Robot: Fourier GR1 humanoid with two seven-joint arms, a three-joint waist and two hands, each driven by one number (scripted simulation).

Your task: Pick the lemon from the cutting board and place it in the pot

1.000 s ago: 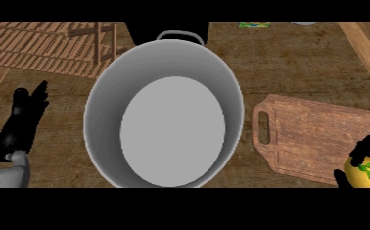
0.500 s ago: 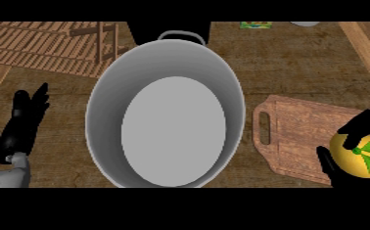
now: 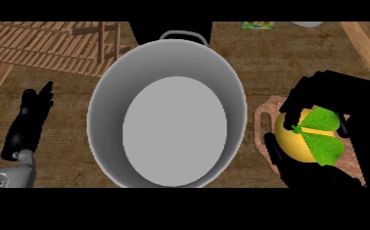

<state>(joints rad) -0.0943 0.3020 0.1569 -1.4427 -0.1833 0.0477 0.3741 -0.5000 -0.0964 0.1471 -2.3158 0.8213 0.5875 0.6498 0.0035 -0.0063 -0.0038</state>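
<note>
The right hand (image 3: pixel 321 89) is curling round the lemon (image 3: pixel 302 137), black fingers arching over the top of the fruit and the thumb side wrapping beneath it, so the lemon is being grasped rather than merely touched. The lemon, yellow with green leaves showing on its right side, is sitting within that grasp over the cutting board (image 3: pixel 265 107), of which only the handle end and a sliver of wood are showing past the hand. How high the fruit is lifted off the board cannot be told from this steep view.

The step in hand appears to be the carry: the grasp looks made, and the carry to the pot (image 3: pixel 168 114) is not yet done. The next move probably calls for raising the lemon high enough to pass over the pot's right rim, travelling leftward, then opening the fingers above the pale bottom.

The pot is lying just beside the board, its wall nearly meeting the board's handle, so the travel is short but the rim is standing directly in the path. The pot's mouth is wide, giving generous room for the drop.

The left hand (image 3: pixel 30 121) is resting at the view's left edge, fingers straight and up, well apart from the pot. A wooden rack (image 3: pixel 57 45) is lying at the upper left, out of the way.
</note>
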